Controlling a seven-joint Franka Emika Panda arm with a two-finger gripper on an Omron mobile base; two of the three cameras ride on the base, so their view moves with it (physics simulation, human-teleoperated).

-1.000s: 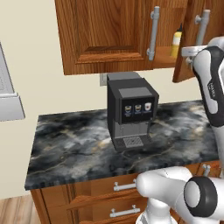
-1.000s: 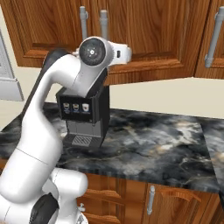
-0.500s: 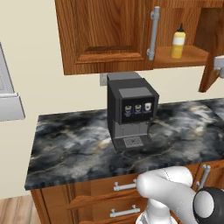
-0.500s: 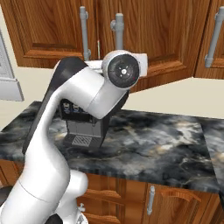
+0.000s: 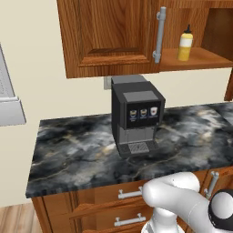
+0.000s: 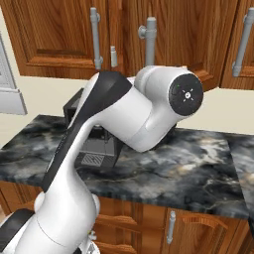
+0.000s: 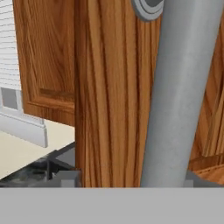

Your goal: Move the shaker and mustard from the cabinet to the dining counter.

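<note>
Neither bottle has left the cabinet yet, so the task looks barely begun. One mustard stands upright on the wooden shelf, just inside the opened door, near the long grey bar handle. One small shaker is visible on the part of the shelf that shows, in the gap beside the opened door. One dark marbled surface lies below, carrying one black coffee machine and neither task item. From the hand view, one grey handle runs very close along the wooden door edge, but the pincer's fingertips are not visible, so I cannot tell whether they are spread or pressed together. Both pickups and both placements remain.
</note>
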